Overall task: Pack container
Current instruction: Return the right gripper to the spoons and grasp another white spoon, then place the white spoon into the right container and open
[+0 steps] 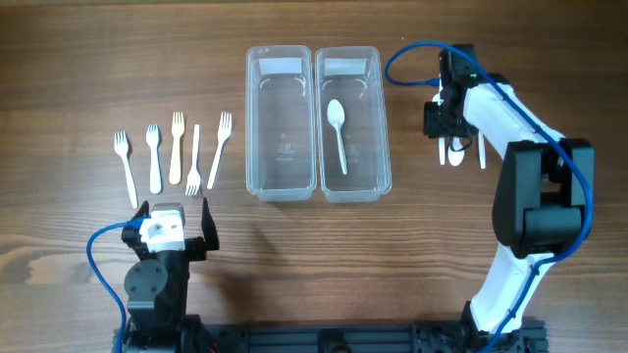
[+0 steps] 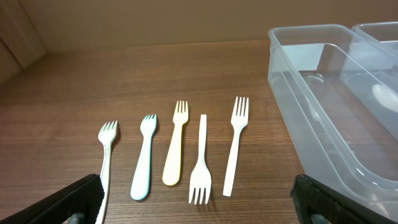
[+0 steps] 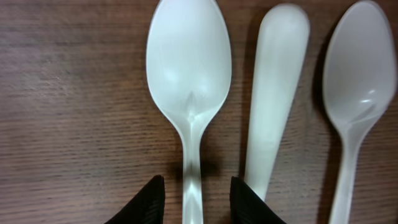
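Astride the spoon [image 3: 189,74], right tool [image 3: 194,190].

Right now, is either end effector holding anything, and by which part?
Nothing is held. The right end effector straddles a white spoon's handle without touching it; the left end effector is open.

Brown wood-grain surface [image 1: 78,78] filling my overhead feed, grain running left to right, darker streaks
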Robot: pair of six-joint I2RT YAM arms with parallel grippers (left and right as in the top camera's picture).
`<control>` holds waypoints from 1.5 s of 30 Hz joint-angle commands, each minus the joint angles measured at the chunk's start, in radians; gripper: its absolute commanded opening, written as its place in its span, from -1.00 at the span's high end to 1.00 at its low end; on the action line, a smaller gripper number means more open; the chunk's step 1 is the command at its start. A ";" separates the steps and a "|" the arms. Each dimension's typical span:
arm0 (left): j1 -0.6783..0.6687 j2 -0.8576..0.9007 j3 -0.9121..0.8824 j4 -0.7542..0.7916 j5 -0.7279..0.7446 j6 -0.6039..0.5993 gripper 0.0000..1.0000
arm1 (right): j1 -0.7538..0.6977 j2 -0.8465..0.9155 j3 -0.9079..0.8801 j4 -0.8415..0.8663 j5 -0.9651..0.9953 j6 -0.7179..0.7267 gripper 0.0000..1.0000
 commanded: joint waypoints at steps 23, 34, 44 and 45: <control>-0.003 -0.006 -0.005 0.000 0.002 0.012 -0.99 | 0.027 -0.341 -0.011 -0.007 -0.164 -0.014 0.91; -0.003 -0.006 -0.005 0.000 0.001 0.013 -1.00 | 0.247 -0.523 -0.022 -0.028 -0.198 0.082 0.91; -0.003 -0.006 -0.005 0.000 0.001 0.013 -1.00 | 0.353 -0.288 -0.042 0.027 -0.180 0.107 0.91; -0.003 -0.006 -0.005 0.000 0.001 0.012 -1.00 | 0.356 -0.266 -0.042 0.030 -0.180 0.107 0.91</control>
